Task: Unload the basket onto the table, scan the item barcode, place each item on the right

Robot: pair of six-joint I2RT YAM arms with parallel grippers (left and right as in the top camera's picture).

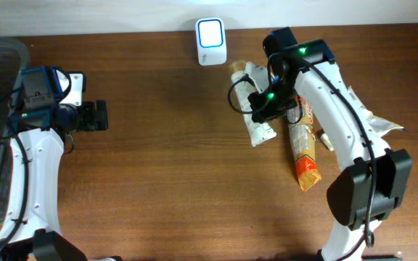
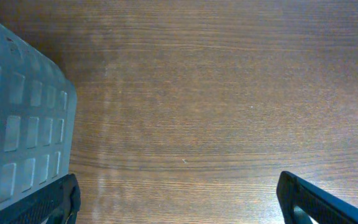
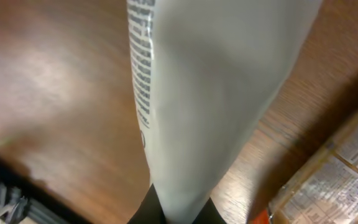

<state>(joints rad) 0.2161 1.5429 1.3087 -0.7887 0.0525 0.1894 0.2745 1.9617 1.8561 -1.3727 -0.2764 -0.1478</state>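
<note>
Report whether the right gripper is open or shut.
Shut: in its wrist view, the right gripper is clamped on the narrow end of the white packet.

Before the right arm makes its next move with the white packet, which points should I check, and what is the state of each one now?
1. Grip: right jaws shut on the white packet: ok.
2. Lift: packet raised off the table: cannot tell.
3. Barcode turned to the scanner: cannot tell; only a strip of print shows along one edge.
4. Window of the scanner lit: ok.
5. Other arm: left jaws open, away from the items, near the basket: ok.
6. Neighbour: orange packet apart from the held one: cannot tell; the arm covers the gap.
</note>
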